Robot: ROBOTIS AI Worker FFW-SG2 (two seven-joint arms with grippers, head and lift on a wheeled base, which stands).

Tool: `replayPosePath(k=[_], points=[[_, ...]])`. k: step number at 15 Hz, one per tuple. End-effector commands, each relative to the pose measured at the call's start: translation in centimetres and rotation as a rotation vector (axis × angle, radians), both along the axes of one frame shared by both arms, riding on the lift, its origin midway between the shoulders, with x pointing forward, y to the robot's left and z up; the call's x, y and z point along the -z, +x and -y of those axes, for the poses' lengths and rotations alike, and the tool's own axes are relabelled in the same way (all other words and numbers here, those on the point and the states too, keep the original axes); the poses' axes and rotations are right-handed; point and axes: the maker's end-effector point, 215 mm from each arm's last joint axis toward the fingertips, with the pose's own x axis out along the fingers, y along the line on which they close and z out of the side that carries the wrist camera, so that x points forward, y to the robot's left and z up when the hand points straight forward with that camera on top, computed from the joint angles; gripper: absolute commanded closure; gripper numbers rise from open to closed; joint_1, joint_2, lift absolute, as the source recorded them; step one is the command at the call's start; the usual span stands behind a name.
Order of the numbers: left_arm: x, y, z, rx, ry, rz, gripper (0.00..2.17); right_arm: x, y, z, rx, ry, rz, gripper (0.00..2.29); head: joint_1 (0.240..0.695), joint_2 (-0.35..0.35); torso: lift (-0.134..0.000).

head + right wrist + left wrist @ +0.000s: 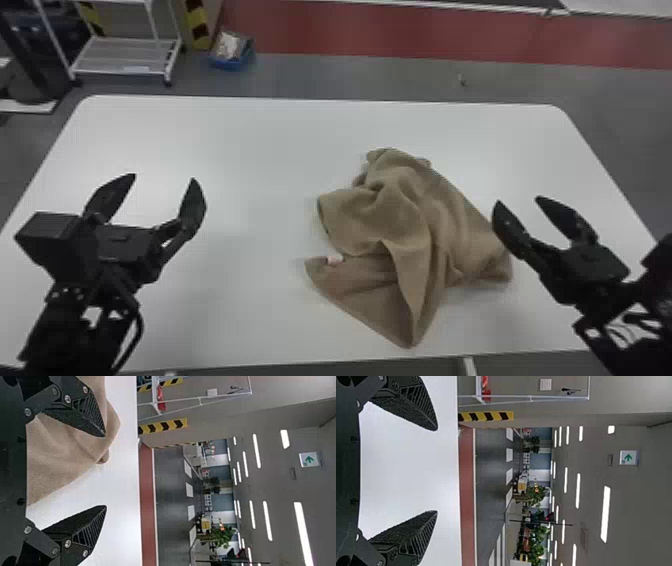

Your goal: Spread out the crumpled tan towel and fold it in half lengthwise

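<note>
The tan towel (415, 215) lies crumpled right of the table's middle, with raised folds, a corner pointing to the near edge and a small white tag at its left. My left gripper (164, 179) is open over the table's left part, well away from the towel; in the left wrist view the left gripper (435, 470) has nothing between its fingers. My right gripper (517, 201) stands open by the towel's right side. From the right wrist view, the towel (63, 455) shows behind and between the spread fingers of the right gripper (105, 471), ungripped.
The white table (225, 145) has rounded far corners and carries the towel. Beyond its far edge, on the floor, stand a white wheeled rack (122, 55) and a blue bin (232, 60) at the left.
</note>
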Motion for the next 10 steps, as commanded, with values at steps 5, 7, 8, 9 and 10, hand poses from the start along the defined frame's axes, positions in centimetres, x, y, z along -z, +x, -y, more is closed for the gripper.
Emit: replayPosePath(k=[5,7,8,9,10], points=[[1.0,0.1,1.3,0.028,-0.003,-0.024,0.14,5.1,-4.1,0.8,-0.115,-0.036,-0.155,0.29,0.695,-0.128,-0.125],[1.7,0.1,1.7,0.037,-0.002,-0.050,0.14,6.2,-5.1,0.4,-0.149,-0.046,-0.183,0.29,0.695,-0.136,-0.125],[2.4,0.1,2.1,0.048,-0.001,-0.076,0.15,6.2,-5.3,0.2,-0.156,-0.041,-0.182,0.29,0.695,-0.144,-0.125],[3.3,-0.3,3.3,0.083,-0.015,-0.113,0.15,6.4,-5.4,0.3,-0.152,-0.040,-0.182,0.29,0.695,-0.147,-0.125],[4.1,-0.8,4.5,0.125,-0.040,-0.152,0.16,6.6,-5.4,0.3,-0.147,-0.038,-0.181,0.29,0.695,-0.151,-0.125]])
